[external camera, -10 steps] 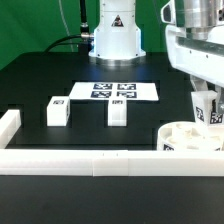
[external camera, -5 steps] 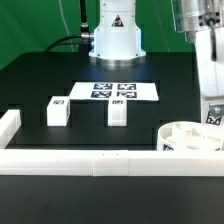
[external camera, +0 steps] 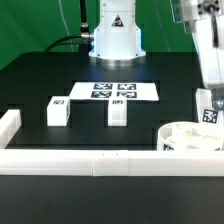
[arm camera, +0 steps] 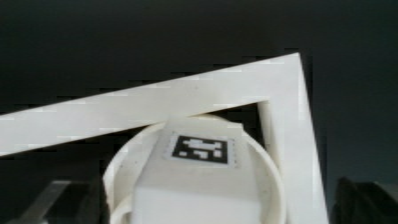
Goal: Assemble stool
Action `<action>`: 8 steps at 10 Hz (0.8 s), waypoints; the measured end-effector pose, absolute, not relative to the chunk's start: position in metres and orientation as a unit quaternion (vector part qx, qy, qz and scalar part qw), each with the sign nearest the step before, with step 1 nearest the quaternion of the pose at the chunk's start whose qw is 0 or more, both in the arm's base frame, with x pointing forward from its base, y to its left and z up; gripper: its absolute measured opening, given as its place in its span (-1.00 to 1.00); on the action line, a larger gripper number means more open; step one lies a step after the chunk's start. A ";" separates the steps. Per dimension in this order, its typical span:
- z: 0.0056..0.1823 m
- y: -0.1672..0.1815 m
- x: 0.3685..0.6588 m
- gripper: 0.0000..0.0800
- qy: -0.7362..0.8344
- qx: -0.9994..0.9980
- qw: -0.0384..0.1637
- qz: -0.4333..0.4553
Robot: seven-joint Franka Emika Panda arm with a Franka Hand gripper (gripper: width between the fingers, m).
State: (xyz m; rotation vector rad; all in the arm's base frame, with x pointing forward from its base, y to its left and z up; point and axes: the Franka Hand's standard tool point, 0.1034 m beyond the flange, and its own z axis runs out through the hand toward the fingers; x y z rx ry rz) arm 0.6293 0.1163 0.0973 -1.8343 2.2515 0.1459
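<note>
White front rail (external camera: 100, 160) is lying nearest me, and just behind it, at four o'clock in the exterior view, the round seat (external camera: 190, 138) is sitting with its sockets facing up. Over the seat's far rim, at three o'clock, the leg is standing upright below the gripper. I think the jaws are wide open, though the wrist view is too dim at the fingers for me to be sure. That view is showing the leg's tag (arm camera: 205, 148) against the rail corner (arm camera: 285, 85).

I am worrying about alignment. If the leg is sitting off its socket, it is likely to catch the rim, tilt, or shove the seat into the rails.

Farther back, the second leg (external camera: 57, 110) is lying at nine o'clock and the third leg (external camera: 118, 110) near centre. The marker board (external camera: 118, 90) is lying beyond them toward twelve.
</note>
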 end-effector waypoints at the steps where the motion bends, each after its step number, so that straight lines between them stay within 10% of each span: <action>1: 0.104 0.117 0.627 0.61 0.767 -0.627 0.124 0.052; 5: 0.107 0.117 0.626 0.62 0.712 -0.688 0.130 0.042; 8: 0.113 0.136 0.627 0.62 0.522 -0.847 0.076 0.069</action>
